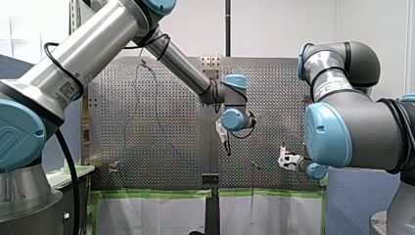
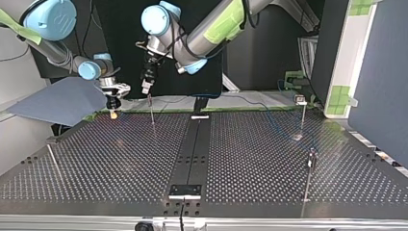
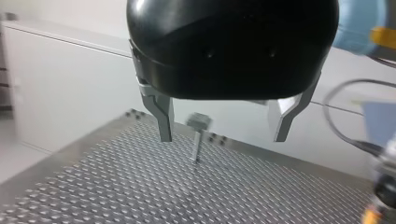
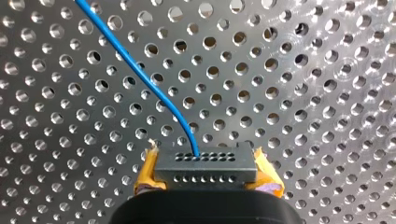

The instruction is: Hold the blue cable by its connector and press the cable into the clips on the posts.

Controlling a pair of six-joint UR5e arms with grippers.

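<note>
In the right wrist view my right gripper (image 4: 205, 171) has its yellow pads (image 4: 148, 175) shut on the black connector (image 4: 205, 165). The blue cable (image 4: 140, 74) leaves the connector and curves away over the perforated table (image 4: 303, 93). In the top view my right gripper (image 2: 113, 109) hangs low at the table's far left edge. My left gripper (image 3: 224, 134), black with metal fingers (image 3: 163, 116), is open and holds nothing. A clip post (image 3: 198, 135) stands ahead of it, between the two fingers. In the top view my left gripper (image 2: 146, 85) hovers by a different post.
Thin clip posts stand at the top view's right (image 2: 302, 113) (image 2: 310, 168) and near left (image 2: 54, 161). A black rail (image 2: 192, 149) runs down the table's middle. A grey-blue board (image 2: 57, 101) leans beside my right gripper. The cable (image 1: 157, 113) trails faintly across the table.
</note>
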